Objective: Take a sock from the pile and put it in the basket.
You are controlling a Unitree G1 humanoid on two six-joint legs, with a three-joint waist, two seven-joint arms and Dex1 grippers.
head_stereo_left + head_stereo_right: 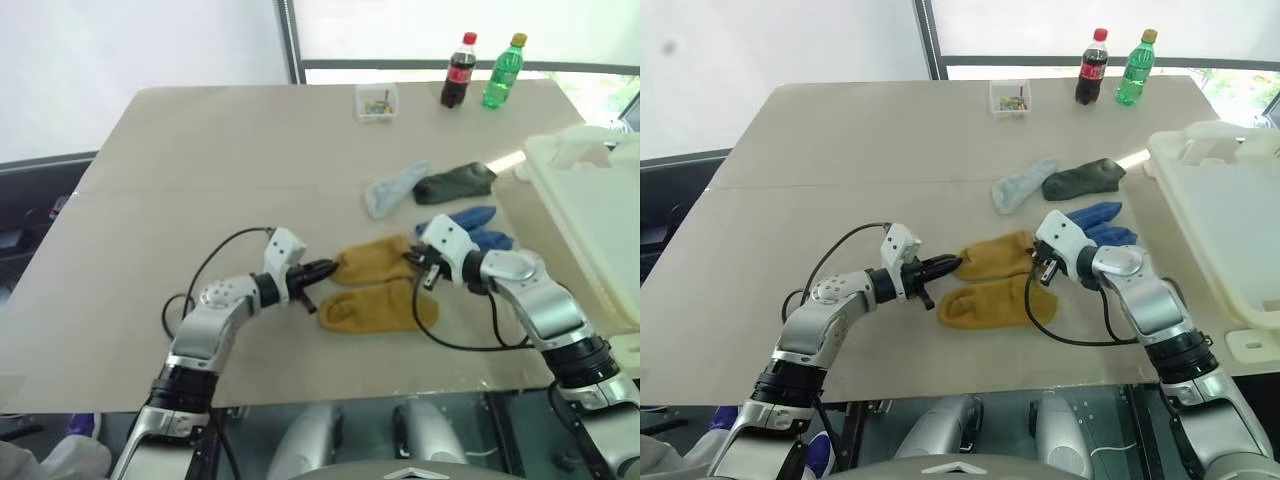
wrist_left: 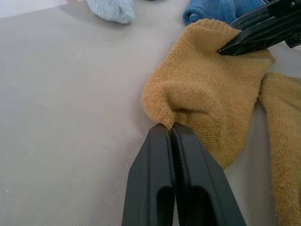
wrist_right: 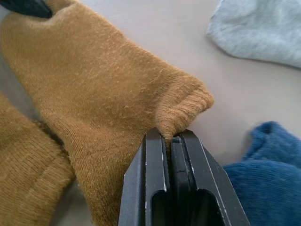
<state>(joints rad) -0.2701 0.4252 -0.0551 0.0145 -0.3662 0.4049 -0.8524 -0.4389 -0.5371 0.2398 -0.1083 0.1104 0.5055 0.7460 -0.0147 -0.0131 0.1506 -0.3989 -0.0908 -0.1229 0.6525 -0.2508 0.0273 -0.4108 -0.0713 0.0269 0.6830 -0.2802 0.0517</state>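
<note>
- The left gripper (image 1: 322,270) sits a little left of centre in the head view, its two black fingers pinched tight on one end of a mustard-yellow sock (image 1: 375,258)
- The right gripper (image 1: 418,262) comes in from the right side of the frame and is clamped on the opposite end of that same sock; the right wrist view shows a fold of the cuff squeezed between its fingers (image 3: 155,174)
- So the sock is stretched between the two grippers, near the middle of the tan table (image 1: 200,180)
- A second mustard sock (image 1: 378,308) lies flat just below it, touching its edge
- The rest of the pile is up and to the right: a royal blue sock (image 1: 470,225) just beside the right gripper, a pale blue-grey sock (image 1: 393,190) and a dark grey-green sock (image 1: 455,183) above it
- The off-white basket (image 1: 585,200) stands at the right edge of the frame, well apart from the held sock
- Near the top edge of the table stand a small clear box (image 1: 377,102), a cola bottle (image 1: 459,70) and a green bottle (image 1: 503,72)
</note>
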